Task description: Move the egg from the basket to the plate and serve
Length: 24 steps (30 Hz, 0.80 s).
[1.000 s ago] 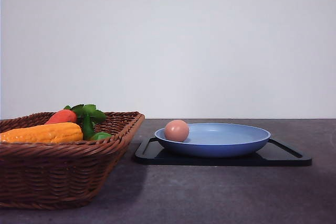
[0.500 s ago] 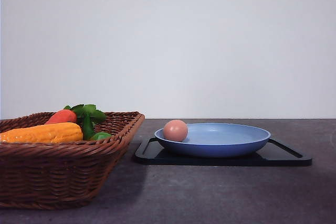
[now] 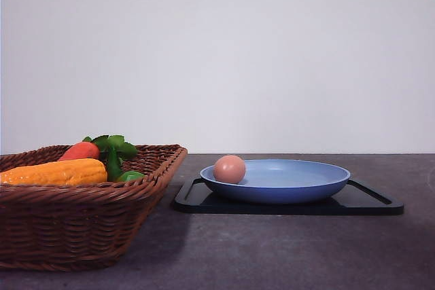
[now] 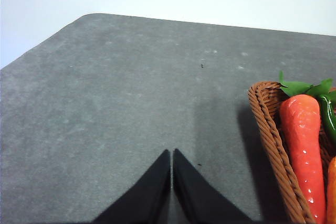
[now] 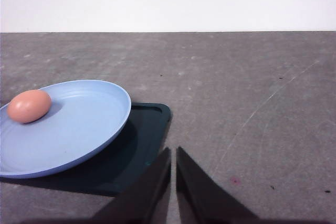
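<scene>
At the far left of the scene, the left gripper (image 4: 171,153) is being held above bare grey table (image 4: 105,103), its black fingers brought together tip to tip with nothing between them; just to its right, the basket (image 3: 88,215) is being seen on the near left of the table, with a yellow-orange vegetable (image 3: 54,172), an orange-red carrot (image 3: 80,150) and green leaves (image 3: 114,146) lying inside it; to the right of the basket, a flat black tray (image 3: 367,202) is being used as a base for the light blue plate (image 3: 299,185); the egg (image 3: 230,168) is being carried by the plate, resting inside its left edge, well apart from the basket; farther right, the right gripper (image 5: 173,153) is being held over the table beside the tray's corner, its fingers narrowed to a thin slit and gripping nothing.
</scene>
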Each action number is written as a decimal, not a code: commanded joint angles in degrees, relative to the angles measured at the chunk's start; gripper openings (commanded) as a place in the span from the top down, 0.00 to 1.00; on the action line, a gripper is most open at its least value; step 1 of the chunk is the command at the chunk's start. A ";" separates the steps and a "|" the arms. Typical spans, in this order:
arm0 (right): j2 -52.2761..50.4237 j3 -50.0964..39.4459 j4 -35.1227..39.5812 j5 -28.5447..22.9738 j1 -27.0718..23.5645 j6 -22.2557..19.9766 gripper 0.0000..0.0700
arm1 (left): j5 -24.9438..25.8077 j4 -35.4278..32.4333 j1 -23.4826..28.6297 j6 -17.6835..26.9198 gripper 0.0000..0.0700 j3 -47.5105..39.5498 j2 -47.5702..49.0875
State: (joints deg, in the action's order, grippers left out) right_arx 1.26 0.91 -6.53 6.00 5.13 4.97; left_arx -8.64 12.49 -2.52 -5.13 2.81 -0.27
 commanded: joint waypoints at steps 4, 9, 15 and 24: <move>-0.04 -0.35 0.75 -0.02 -0.07 0.79 1.00 | 0.04 -0.39 0.04 -0.09 1.00 -0.44 0.11; -0.04 -0.35 0.75 -0.02 -0.07 0.79 1.00 | 0.04 -0.39 0.04 -0.09 1.00 -0.44 0.11; -0.04 -0.35 0.75 -0.02 -0.07 0.79 1.00 | 0.04 -0.39 0.04 -0.09 1.00 -0.44 0.11; -0.04 -0.35 0.75 -0.02 -0.07 0.79 1.00 | 0.04 -0.39 0.04 -0.09 1.00 -0.44 0.11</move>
State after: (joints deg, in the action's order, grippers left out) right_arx 1.26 0.91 -6.54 6.00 5.13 4.96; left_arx -8.64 12.48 -2.52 -5.13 2.81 -0.27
